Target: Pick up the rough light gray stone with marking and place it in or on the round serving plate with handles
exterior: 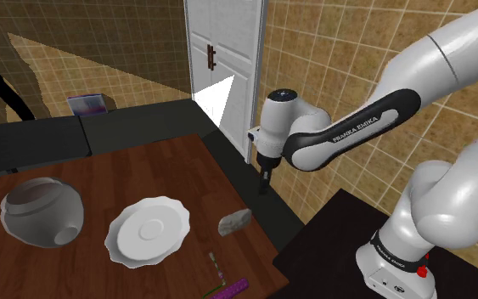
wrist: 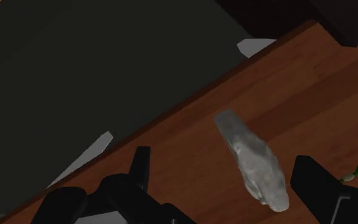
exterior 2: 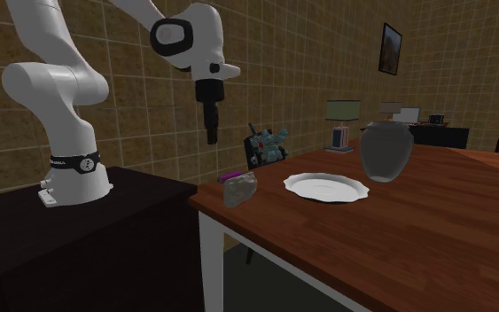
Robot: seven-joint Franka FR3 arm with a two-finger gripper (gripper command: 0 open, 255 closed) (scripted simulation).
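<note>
While it stands on its narrow edge on the brown table (exterior: 101, 174), the light grey stone (exterior: 233, 222) (exterior 2: 239, 190) (wrist: 254, 160) sits near the white scalloped plate (exterior: 148, 231) (exterior 2: 324, 186), on the plate's side toward the table edge, not touching it. The gripper (exterior: 265, 180) (exterior 2: 211, 133) (wrist: 225, 170) hangs above the stone, farther from the plate, fingers spread. The stone shows between them untouched, so nothing is held. A grey round jar (exterior: 40, 211) (exterior 2: 385, 151) stands on the plate's opposite side.

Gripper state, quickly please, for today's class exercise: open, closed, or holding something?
Gripper: open, holding nothing; the grey stone lies below it, untouched.
</note>
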